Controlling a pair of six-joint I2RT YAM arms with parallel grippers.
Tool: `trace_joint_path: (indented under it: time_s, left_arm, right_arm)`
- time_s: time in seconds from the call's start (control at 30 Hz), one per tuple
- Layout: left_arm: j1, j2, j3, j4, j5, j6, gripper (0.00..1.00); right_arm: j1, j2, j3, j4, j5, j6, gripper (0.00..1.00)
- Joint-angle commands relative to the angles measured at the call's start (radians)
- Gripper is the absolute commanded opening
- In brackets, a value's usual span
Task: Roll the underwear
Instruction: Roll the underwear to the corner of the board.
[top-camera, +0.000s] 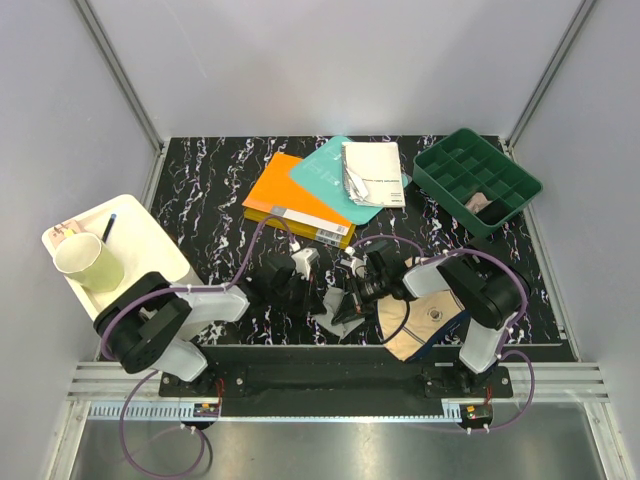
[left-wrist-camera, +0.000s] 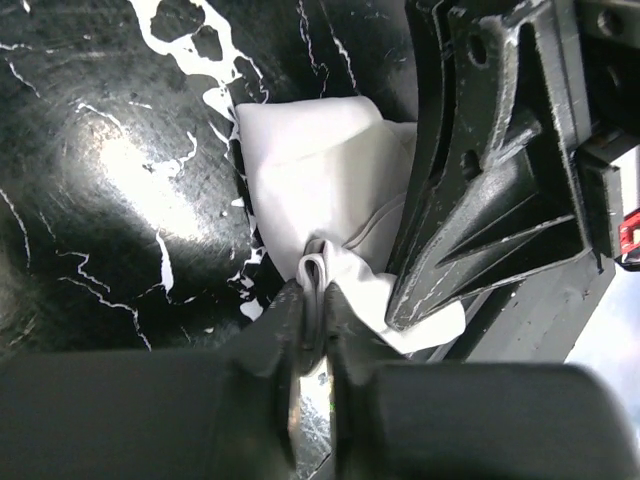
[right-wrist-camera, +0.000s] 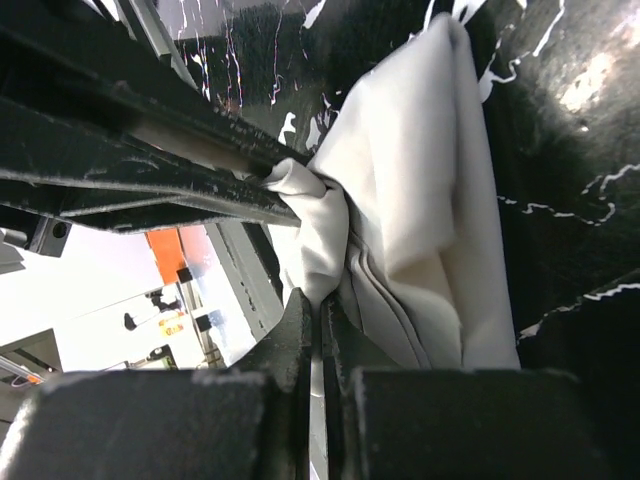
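The light grey underwear lies bunched on the black marbled table near its front edge, between my two grippers. My left gripper is shut on a doubled fold of its fabric. My right gripper is shut on another fold of the same pale cloth. From above, the left gripper and the right gripper meet almost nose to nose over the bundle. A beige cloth with dark edging lies flat under the right arm.
An orange book, a teal book and a white booklet lie at the back. A green compartment tray stands at the back right. A white tray holding a cup is on the left.
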Motion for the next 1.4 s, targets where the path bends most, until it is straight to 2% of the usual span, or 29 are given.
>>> trace_joint_path:
  time_s: [0.0,0.07,0.13,0.23,0.4,0.5,0.67,0.87,1.0,1.37]
  left_arm:
    - [-0.004,0.025,-0.015,0.002,-0.009,0.024,0.01]
    - [-0.003,0.026,-0.012,-0.014,-0.011,0.024,0.00]
    - [-0.004,0.026,-0.005,-0.039,-0.017,0.018,0.00]
    - [-0.007,0.026,0.004,-0.070,-0.020,-0.004,0.00]
    - [-0.023,0.026,0.024,-0.120,-0.040,-0.047,0.00]
    - [-0.033,0.023,0.041,-0.146,-0.049,-0.076,0.00]
    - [-0.044,0.016,0.059,-0.191,-0.080,-0.096,0.00]
    - [-0.059,0.011,0.071,-0.211,-0.100,-0.110,0.00]
    - [-0.064,0.006,0.074,-0.219,-0.109,-0.114,0.00]
    - [-0.070,-0.004,0.080,-0.240,-0.118,-0.122,0.00]
  right_arm:
    - [-0.015,0.007,0.005,-0.072,0.097,-0.039,0.13]
    - [-0.018,-0.031,0.011,-0.123,0.117,-0.047,0.23]
    - [-0.019,-0.069,0.014,-0.193,0.160,-0.058,0.39]
    - [-0.021,-0.164,0.025,-0.265,0.243,-0.058,0.56]
    - [-0.019,-0.354,-0.001,-0.379,0.369,0.019,0.72]
    - [-0.012,-0.416,-0.034,-0.401,0.374,0.102,0.79]
    - [0.034,-0.502,-0.098,-0.398,0.409,0.272,0.83]
    - [0.060,-0.560,-0.178,-0.316,0.447,0.396,0.83]
    - [0.071,-0.543,-0.206,-0.228,0.440,0.424,0.82]
    - [0.097,-0.436,-0.193,-0.167,0.441,0.433,0.77]
